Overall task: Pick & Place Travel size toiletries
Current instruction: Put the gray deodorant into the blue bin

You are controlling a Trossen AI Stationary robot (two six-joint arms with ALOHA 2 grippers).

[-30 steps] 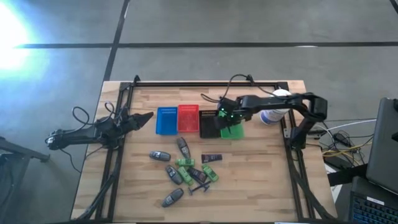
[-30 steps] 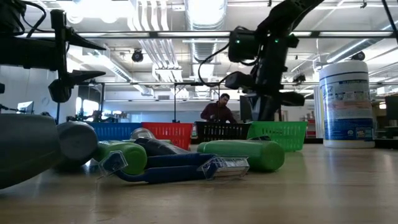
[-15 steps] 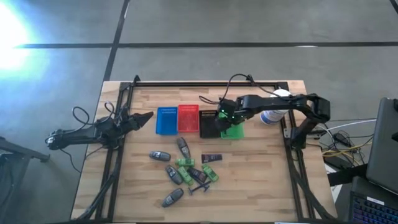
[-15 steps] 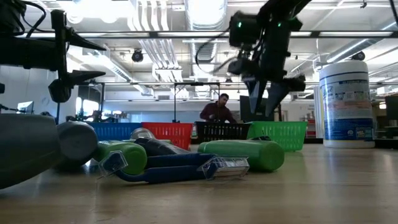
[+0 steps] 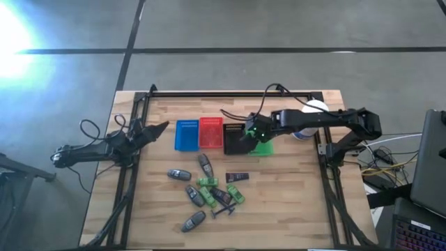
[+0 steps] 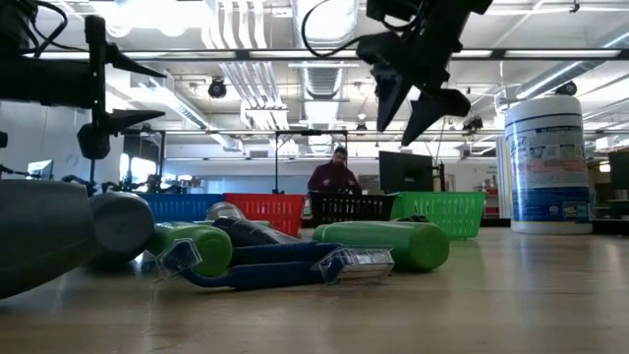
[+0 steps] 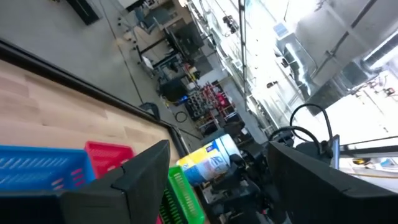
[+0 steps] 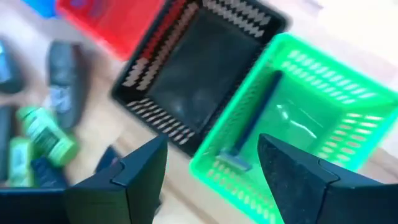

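Note:
The toiletries lie in a loose pile (image 5: pixel 209 188) on the table's near middle: grey tubes (image 5: pixel 179 174), green bottles (image 5: pixel 207 183), a dark packet (image 5: pixel 237 176) and dark blue razors with clear caps. In the low view they show close up (image 6: pixel 373 246). A thin dark razor with a blue head (image 8: pixel 252 127) lies on the floor of the green basket (image 8: pixel 348 124). My right gripper (image 5: pixel 244 134) hangs open and empty high above the black and green baskets (image 6: pixel 393 123) (image 8: pixel 211 140). My left gripper (image 5: pixel 162 127) waits open at the table's left edge (image 7: pixel 217 149).
Blue (image 5: pixel 186 134), red (image 5: pixel 210 132), black (image 5: pixel 233 139) and green (image 5: pixel 263 146) baskets stand in a row at the far middle. A big white container with a blue label (image 5: pixel 306 118) (image 6: pixel 545 162) stands to their right. A person shows in the room behind (image 6: pixel 334 177).
My right gripper has gone up from just over the green basket and now hangs well above the baskets, its fingers slanting down. The toiletries and baskets have stayed where they were.

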